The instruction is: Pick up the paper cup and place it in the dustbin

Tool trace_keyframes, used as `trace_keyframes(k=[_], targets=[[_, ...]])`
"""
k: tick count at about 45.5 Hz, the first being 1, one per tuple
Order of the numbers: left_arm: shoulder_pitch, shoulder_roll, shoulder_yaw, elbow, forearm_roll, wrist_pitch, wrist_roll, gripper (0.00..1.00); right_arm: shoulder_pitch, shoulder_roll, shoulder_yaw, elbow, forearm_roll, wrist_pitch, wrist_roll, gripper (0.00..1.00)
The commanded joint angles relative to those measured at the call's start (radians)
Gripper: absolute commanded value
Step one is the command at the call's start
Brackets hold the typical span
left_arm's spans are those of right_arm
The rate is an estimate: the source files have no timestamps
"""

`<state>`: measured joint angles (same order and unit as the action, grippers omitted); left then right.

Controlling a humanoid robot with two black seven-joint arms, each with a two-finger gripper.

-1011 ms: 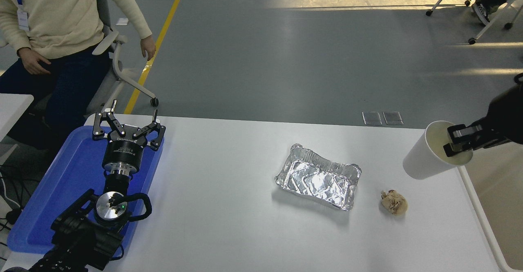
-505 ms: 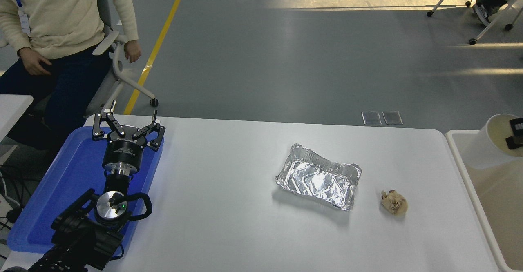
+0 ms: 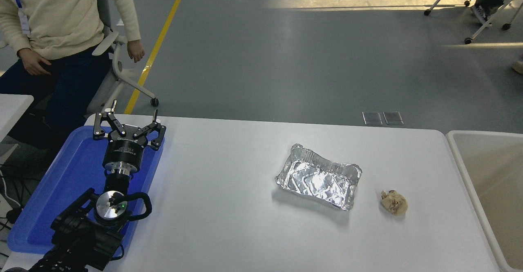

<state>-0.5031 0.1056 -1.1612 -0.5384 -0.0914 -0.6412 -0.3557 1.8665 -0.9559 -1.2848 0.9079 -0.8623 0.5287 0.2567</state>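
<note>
Tabletop [image 3: 245,231] carries only a blue tray, a foil tray [image 3: 318,177] and a paper ball [image 3: 394,202]; no paper cup or right hand shows. Dustbin [image 3: 461,157] stands at the right edge. Left hand [image 3: 128,121] rests spread over the blue tray [image 3: 53,190]. A paper cup is likely light and crushable, best pinched gently at its rim.

The left gripper [image 3: 128,121] is parked over a blue tray [image 3: 61,190] at the lower left of the white table [image 3: 229,223], with its fingers [image 3: 99,121] spread apart. A crinkled foil tray [image 3: 318,177] is seen right of the table's middle, and a crumpled paper ball [image 3: 394,202] lies near it on its right, apart from it. The dustbin [image 3: 457,149] is set against the table's right edge, only partly in view. A seated person [image 3: 57,14] in a cream sweater is seen beyond the table's far left corner.
</note>
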Motion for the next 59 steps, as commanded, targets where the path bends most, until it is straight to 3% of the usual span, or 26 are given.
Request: trace_keyframes(k=[1,22,37,59], targets=[[0.000,-0.001,0.000,0.000,-0.001,0.000,0.000,1.00,-0.242,-0.006,0.136,-0.181,-0.006,-0.030,0.009,0.00],[0.000,-0.001,0.000,0.000,-0.001,0.000,-0.002,1.00,-0.562,0.005,0.328,-0.248,-0.001,-0.153,0.010,0.00],[0.000,-0.001,0.000,0.000,-0.001,0.000,-0.002,1.00,-0.823,0.149,0.370,-0.408,0.081,-0.289,0.009,0.00],[0.000,0.000,0.000,0.000,-0.001,0.000,-0.002,1.00,-1.083,0.325,0.398,-0.681,0.259,-0.323,0.024,0.00]])
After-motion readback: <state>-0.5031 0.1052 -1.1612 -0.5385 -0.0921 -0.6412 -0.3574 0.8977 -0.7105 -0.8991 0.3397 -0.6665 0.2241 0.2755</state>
